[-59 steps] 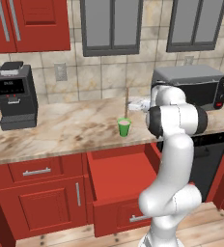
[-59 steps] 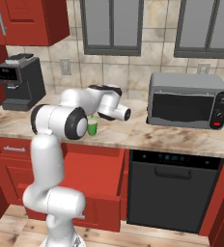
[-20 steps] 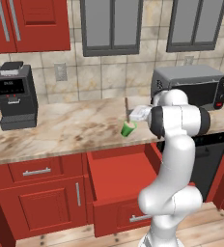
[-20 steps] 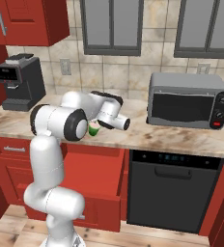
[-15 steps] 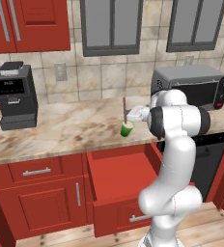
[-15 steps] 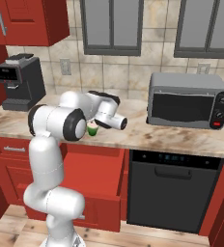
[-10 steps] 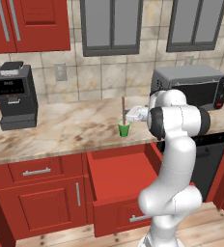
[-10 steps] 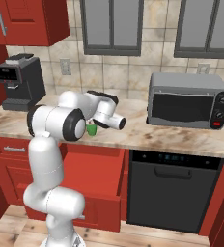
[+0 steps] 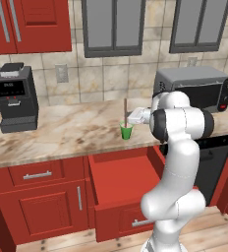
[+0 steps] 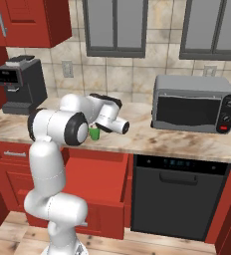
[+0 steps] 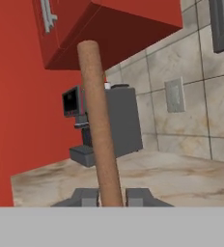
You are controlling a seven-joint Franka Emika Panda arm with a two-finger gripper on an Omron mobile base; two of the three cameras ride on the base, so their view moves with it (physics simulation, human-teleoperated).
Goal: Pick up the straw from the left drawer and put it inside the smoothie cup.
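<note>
The tan straw (image 9: 125, 109) stands upright with its lower end in the small green smoothie cup (image 9: 126, 131) on the marble counter. My gripper (image 9: 129, 118) reaches in from the right and is shut on the straw just above the cup's rim. In the hand view the straw (image 11: 99, 125) rises between my two fingertips (image 11: 87, 197), which press against it on both sides. In the right base view the cup (image 10: 94, 133) peeks out beside my forearm. Below the counter, the left drawer (image 9: 120, 178) is pulled out, its red floor bare.
A black coffee machine (image 9: 13, 98) stands at the counter's left end. A grey microwave (image 10: 194, 104) sits at the right, above a dark dishwasher (image 10: 179, 189). A narrower red drawer front with a silver handle (image 9: 36, 174) lies left of the open drawer.
The straw, already upright a second ago with its lower end in the cup, has not moved. My hand has stayed in place too.
</note>
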